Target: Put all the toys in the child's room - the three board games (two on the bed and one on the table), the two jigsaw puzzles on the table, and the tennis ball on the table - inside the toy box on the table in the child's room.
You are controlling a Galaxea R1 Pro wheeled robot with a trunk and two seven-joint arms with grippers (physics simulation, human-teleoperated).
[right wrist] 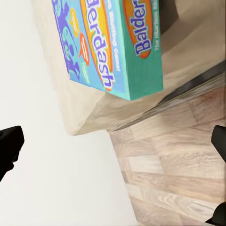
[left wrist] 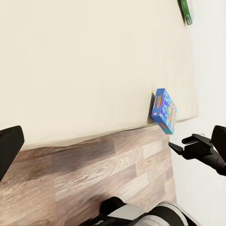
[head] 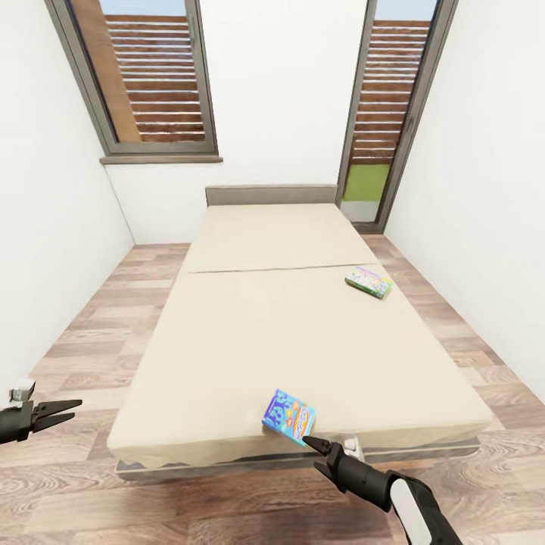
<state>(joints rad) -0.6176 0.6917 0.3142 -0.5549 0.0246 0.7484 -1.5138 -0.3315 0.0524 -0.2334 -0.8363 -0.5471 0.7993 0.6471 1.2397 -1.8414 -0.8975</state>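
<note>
A blue board game (head: pixel 288 416) (left wrist: pixel 164 110) (right wrist: pixel 108 42) printed "Balderdash" lies at the front edge of the cream bed (head: pixel 288 341), one corner over the rim. My right gripper (head: pixel 306 440) (left wrist: pixel 181 145) hovers open just in front of that corner, not touching it; its fingers (right wrist: pixel 10 143) stand wide apart. A second board game (head: pixel 369 281) (left wrist: pixel 186 10), green-edged, rests near the bed's right side, farther back. My left gripper (head: pixel 74 409) is open and empty over the floor left of the bed. The toy box and table are out of view.
Wood plank floor (head: pixel 91 318) runs along both sides of the bed and in front of it. White walls close in left and right. A grey-framed window (head: pixel 144 76) and a tall glazed door (head: pixel 386 106) stand behind the grey headboard (head: pixel 271 194).
</note>
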